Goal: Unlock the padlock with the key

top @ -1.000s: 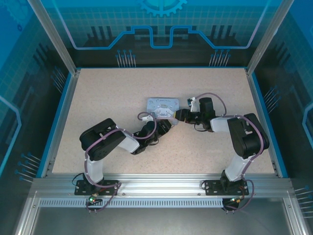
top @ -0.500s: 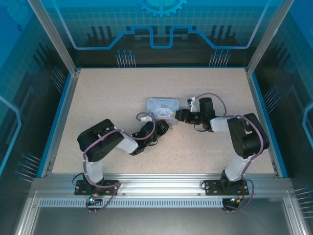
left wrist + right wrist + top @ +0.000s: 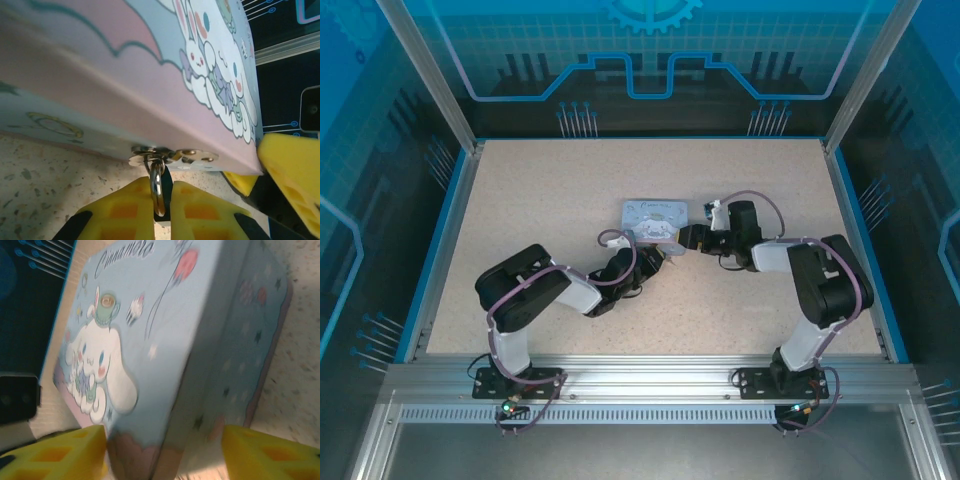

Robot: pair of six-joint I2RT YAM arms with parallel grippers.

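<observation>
The speckled table (image 3: pixel 520 200) carries the pale blue cartoon tin (image 3: pixel 653 215). The right gripper (image 3: pixel 162 452) stands wide, straddling one tin corner. The left gripper (image 3: pixel 162 210) is narrow, clamped on the padlock (image 3: pixel 158 186), which hangs from the tin's hasp (image 3: pixel 175 156).

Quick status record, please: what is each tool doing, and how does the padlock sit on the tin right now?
left tool: shut on the padlock, pinching it from both sides
padlock: hangs from the hasp, low against the table
hasp: silvery plate on the tin's lower front edge
right tool: open, straddling one end of the tin
tin: pale blue, cartoon picture up, resting on the table between the two tools
lock state: cannot tell whether locked or unlocked
</observation>
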